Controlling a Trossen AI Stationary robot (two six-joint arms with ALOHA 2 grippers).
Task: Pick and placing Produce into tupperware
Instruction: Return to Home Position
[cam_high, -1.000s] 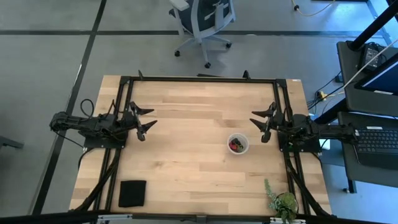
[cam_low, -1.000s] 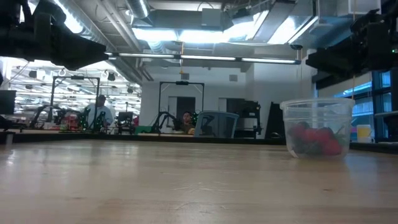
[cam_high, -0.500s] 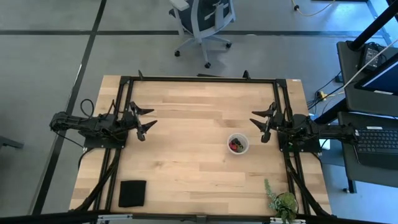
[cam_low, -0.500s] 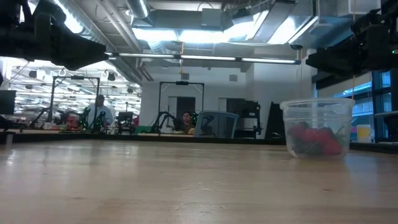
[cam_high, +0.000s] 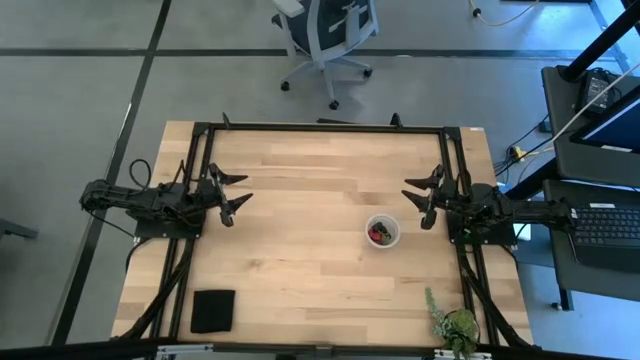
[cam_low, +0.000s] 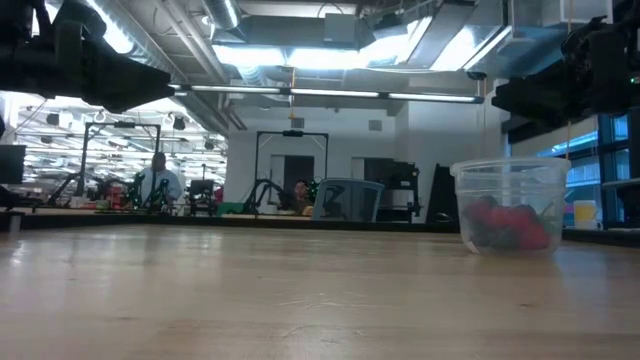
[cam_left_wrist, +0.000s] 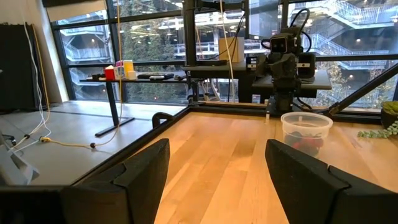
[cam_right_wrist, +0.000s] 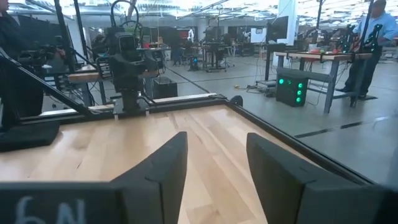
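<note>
Both arms resting at home, the filling looking done
High view: the left gripper (cam_high: 235, 192) and right gripper (cam_high: 421, 200) are hanging at opposite side edges of the tabletop (cam_high: 300, 260), with the tupperware (cam_high: 382, 232) sitting right of the middle and holding the produce (cam_high: 377, 236). Low view: red fruits are showing through its wall, perhaps a dark one too. Wrist views: both sets of fingers are part open and gripping nothing, so I judge no further move is needed
</note>
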